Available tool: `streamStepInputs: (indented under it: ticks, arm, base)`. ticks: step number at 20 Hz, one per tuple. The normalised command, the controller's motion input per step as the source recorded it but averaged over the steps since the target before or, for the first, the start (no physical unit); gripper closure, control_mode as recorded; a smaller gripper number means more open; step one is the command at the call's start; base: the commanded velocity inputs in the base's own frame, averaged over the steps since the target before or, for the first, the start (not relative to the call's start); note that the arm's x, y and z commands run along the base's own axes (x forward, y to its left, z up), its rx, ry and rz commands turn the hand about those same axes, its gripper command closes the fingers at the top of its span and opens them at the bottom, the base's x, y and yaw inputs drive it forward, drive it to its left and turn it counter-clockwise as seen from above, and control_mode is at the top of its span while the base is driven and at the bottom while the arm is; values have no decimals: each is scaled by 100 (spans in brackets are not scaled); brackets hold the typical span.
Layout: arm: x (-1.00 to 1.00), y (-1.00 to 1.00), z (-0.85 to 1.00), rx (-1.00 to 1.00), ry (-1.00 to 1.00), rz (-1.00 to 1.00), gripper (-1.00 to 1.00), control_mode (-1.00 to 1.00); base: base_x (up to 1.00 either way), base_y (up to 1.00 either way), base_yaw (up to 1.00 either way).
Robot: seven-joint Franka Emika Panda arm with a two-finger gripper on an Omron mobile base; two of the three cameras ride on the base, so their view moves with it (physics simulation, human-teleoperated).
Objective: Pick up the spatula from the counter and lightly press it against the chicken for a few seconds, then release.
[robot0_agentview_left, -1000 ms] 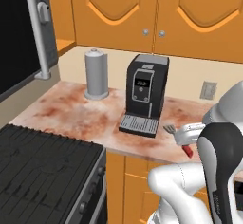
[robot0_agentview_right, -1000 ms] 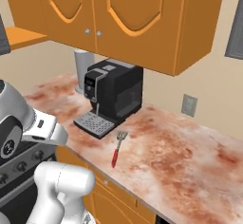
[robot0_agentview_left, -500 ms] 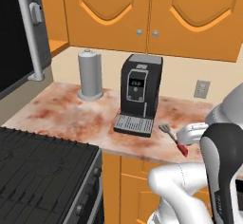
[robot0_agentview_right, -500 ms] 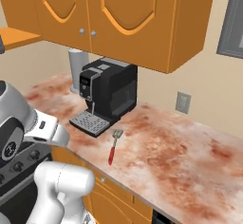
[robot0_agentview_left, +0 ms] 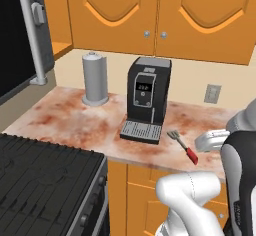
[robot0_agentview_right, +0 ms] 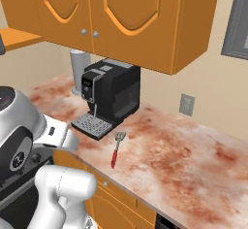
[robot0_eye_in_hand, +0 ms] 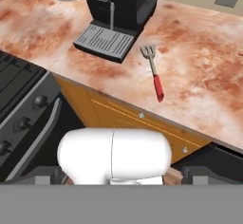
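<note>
**Spatula untouched on counter, gripper spread**

I see the red-handled spatula (robot0_agentview_left: pixel 182 145), slotted metal head, lying flat on the mottled reddish stone counter (robot0_agentview_left: pixel 65 120). It is just right of the black coffee machine (robot0_agentview_left: pixel 147 92), handle toward the front edge. My gripper (robot0_eye_in_hand: pixel 124 174) hangs well apart from it, fingers spread wide, holding nothing.

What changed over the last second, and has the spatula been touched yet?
My arm moved a little and the cameras shifted: the base drove a little, so the whole scene slid in both base views. Nothing was taken hold of or let go. The spatula still lies flat on the counter beside the coffee machine. The paper towel roll has not moved and the jaws are still open.
</note>
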Motion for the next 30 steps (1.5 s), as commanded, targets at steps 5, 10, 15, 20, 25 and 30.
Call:
streamStepInputs:
  ticks: [5,10,15,20,25,30]
  arm:
    - [0,-37,0,1,0,-2,-100,-100]
    - [0,-42,0,1,-1,-3,-100,-100]
    - [9,-24,0,0,-1,-3,-100,-100]
    - [20,-17,0,0,0,-5,-100,-100]
    - [19,-10,-4,0,0,-2,-100,-100]
    - [0,0,-19,1,-8,0,-100,-100]
  base:
    - [0,0,0]
    - [0,0,0]
    - [0,0,0]
    - [0,0,0]
    - [0,0,0]
    - [0,0,0]
